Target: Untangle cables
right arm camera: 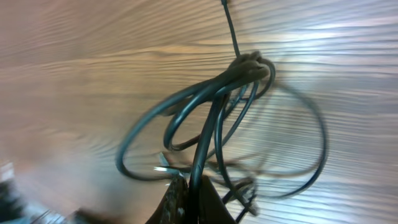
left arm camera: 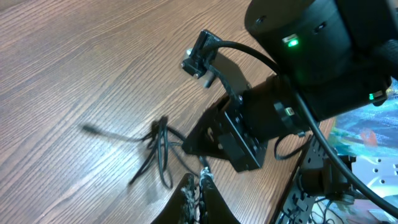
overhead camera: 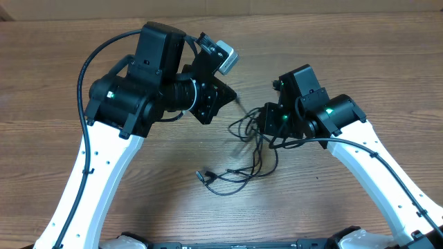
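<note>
Cables [overhead camera: 256, 149] are sitting as a loose black tangle around the middle of the table [overhead camera: 304, 207], about halfway between the far and near edges and slightly toward the right edge. One strand is trailing toward the near edge and ending in a small plug [overhead camera: 202, 175] lying flat on the wood.

The right gripper [overhead camera: 268, 126] is reaching in from the right edge and hanging right over the right part of the tangle. Its own wrist view shows it clenched, with the fingers [right arm camera: 177, 199] pinching one strand. That strand is running up to a knot [right arm camera: 250, 65] where several loops are bunching together. The loops are fanning out around the knot and throwing shadows on the wood. I can't tell how much of the bundle is actually touching the table.

The left gripper [overhead camera: 232, 95] is coming in from the far-left side, its tips just beside the far-left part of the tangle. It's closed tight, and a thin strand is running from the bunch straight into its fingertips [left arm camera: 200, 186]. It looks to be pinching that strand, though the contact spot is small and blurry. Another loose end is sticking out away from the bunch, lying on the wood.
</note>
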